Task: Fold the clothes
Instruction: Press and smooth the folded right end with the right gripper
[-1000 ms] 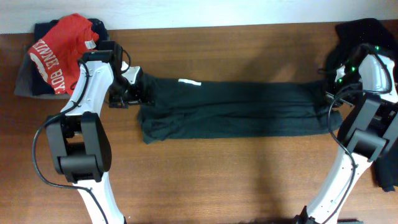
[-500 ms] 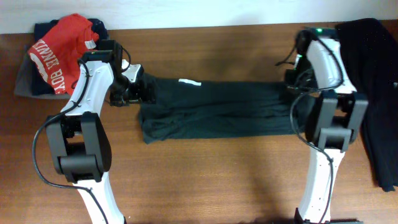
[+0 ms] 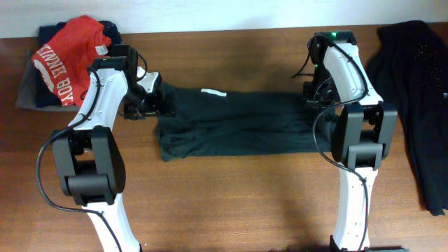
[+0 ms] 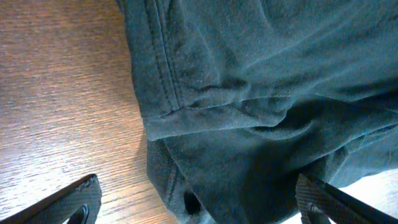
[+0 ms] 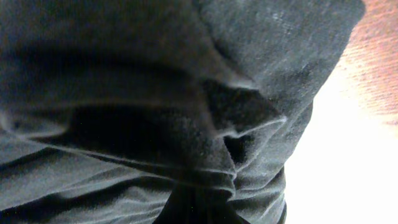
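Black T-shirt (image 3: 238, 126) lies across the middle of the table (image 3: 231, 203), folded into a long narrow band running left to right, plain dark side up. Small white tag (image 3: 213, 92) on its far edge.

Left gripper (image 3: 149, 103) at the band's left end, jaws spread wide, holding nothing (wrist view: fingertips (image 4: 78, 200) either side of a stitched hem, cloth on the wood beneath).

Right gripper (image 3: 313, 98) over the band's right end, clamped on the cloth; its wrist view shows folds bunched close to the lens.

Red tee (image 3: 66, 52) with white lettering sits on a dark pile (image 3: 28, 94) at the far left corner. Another dark garment (image 3: 413, 91) lies at the right edge, apart from the shirt.
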`<state>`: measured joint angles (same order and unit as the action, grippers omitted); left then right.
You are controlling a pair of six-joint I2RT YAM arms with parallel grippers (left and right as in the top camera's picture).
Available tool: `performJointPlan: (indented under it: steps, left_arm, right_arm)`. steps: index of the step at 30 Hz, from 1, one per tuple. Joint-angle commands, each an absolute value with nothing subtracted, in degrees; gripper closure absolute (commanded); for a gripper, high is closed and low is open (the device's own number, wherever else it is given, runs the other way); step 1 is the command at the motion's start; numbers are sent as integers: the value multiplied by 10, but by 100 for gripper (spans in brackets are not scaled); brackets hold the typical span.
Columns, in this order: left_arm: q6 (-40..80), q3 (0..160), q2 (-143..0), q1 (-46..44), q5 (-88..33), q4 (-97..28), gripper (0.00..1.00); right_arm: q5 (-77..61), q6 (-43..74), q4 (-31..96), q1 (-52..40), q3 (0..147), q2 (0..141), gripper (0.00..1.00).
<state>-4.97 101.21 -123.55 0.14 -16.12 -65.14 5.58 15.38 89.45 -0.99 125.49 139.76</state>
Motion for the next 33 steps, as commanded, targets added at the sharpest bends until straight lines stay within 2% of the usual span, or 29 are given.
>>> performJointPlan:
  steps: [1, 4, 13, 14, 16, 17, 28, 33]
  left_arm:
    - [-61, 1027, -1232, 6, -171, -648, 1]
    - [-61, 1027, -1232, 6, -171, -648, 1]
    - [-61, 1027, -1232, 6, -171, -649, 1]
    - [-61, 1027, -1232, 6, -171, -649, 1]
    - [-61, 1027, -1232, 5, -171, -649, 1]
    - [-61, 1027, -1232, 5, -171, -649, 1]
    - [-61, 1027, -1232, 6, -171, -650, 1]
    - [-61, 1027, -1232, 5, -171, -650, 1]
  right_arm:
    - [55, 168, 900, -23, 1263, 1398, 96]
    - [46, 168, 900, -29, 1263, 1398, 90]
    - [18, 168, 901, -48, 1263, 1398, 88]
    - [18, 168, 901, -49, 1263, 1398, 81]
    - [20, 166, 901, -50, 1263, 1398, 59]
    - [20, 163, 901, -49, 1263, 1398, 55]
    - [17, 153, 907, -6, 1297, 1373, 56]
    - [-16, 107, 906, 20, 1301, 1371, 66]
